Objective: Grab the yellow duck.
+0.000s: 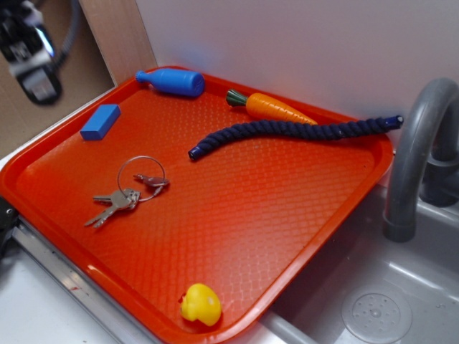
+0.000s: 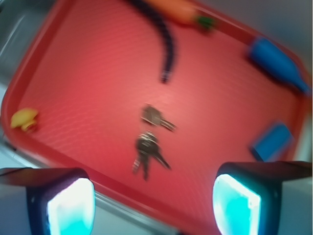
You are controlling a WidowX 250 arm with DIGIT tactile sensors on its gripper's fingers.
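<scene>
Outside, the yellow duck (image 1: 201,304) is sitting at the near edge of the red tray (image 1: 301,208), well apart from the keys (image 1: 128,192), while the wrist view is showing the gripper (image 2: 154,205) spread wide over the tray's rim, grasping nothing, duck far left.

A pale, plain wall (image 1: 301,50) rises behind the scene, meeting a tan wood-grain panel (image 1: 118,36) at the left. To the right, a grey sink basin (image 1: 401,287) holds a round drain (image 1: 376,314), with a curved grey faucet (image 1: 416,143) standing beside it. Light is soft and even
</scene>
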